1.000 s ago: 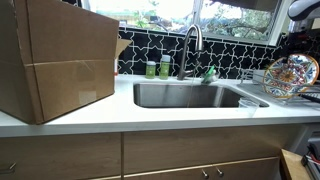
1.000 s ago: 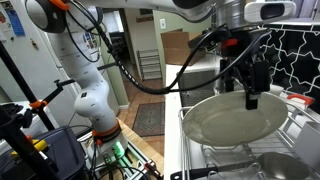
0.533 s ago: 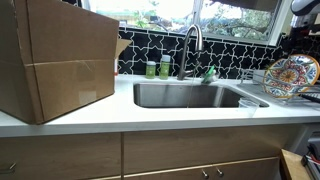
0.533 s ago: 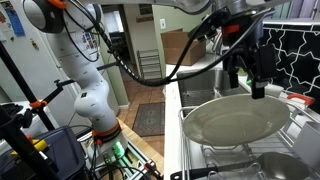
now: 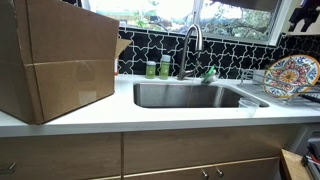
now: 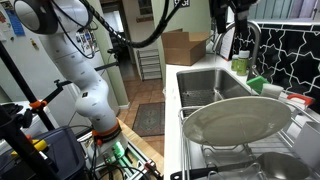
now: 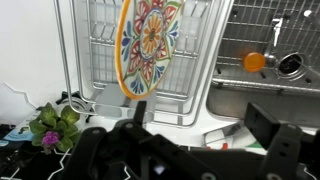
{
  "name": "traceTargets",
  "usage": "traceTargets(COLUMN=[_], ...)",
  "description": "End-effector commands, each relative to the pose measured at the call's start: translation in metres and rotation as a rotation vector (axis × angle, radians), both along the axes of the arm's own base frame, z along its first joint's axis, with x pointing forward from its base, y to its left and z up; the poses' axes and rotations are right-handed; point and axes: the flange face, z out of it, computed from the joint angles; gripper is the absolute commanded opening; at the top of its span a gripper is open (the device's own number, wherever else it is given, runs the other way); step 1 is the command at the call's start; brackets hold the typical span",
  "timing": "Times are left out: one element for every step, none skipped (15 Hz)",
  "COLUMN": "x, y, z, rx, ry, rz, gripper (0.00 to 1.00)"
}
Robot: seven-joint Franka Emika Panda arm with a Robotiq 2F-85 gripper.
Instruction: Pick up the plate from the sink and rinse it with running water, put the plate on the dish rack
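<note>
White counter (image 5: 150,115) and black tile (image 5: 250,55) around the sink (image 5: 190,95), with the plate (image 7: 150,45) standing on edge in the dish rack (image 7: 100,60), beside the basin and out of it. Finds the gripper (image 7: 190,152) above the rack, jaws spread wide, gripping nothing, clear of the plate's rim. Looks like the last step, placement, already done. Calls next only for a straight lift away without brushing the plate; needs no fresh grasp.
</note>
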Motion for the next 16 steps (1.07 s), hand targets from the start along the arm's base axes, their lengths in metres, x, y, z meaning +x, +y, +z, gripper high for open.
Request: traceTargets(x=[0.018,0.024,0.032,0.040,0.049,0.057,0.065,0.071,0.078,0.084,0.079,0.085,0.087,0.088,0.088,0.088], y=[0.043,0.055,0.065,0.073,0.081,0.088,0.096,0.104,0.112,0.118,0.108,0.113,0.116,0.117,0.117,0.117], z=[0.048,0.061,0.072,0.080,0.090,0.094,0.096,0.098,0.098,0.097,0.099,0.099,0.099,0.099,0.099,0.099], rx=[0.053,0.054,0.038,0.021,0.003,0.009,0.030,0.052,0.073,0.093,0.051,0.063,0.068,0.070,0.070,0.070], ry=[-0.067,-0.089,-0.112,-0.142,-0.178,-0.205,-0.223,-0.239,-0.259,-0.278,-0.239,-0.250,-0.254,-0.255,-0.255,-0.256], rz=[0.008,0.009,0.018,0.021,0.031,0.043,0.050,0.067,0.073,0.077,0.082,0.086,0.088,0.090,0.089,0.089], gripper=[1.00,1.00,1.00,1.00,1.00,1.00,1.00,1.00,1.00,1.00,1.00,1.00,1.00,1.00,1.00,1.00])
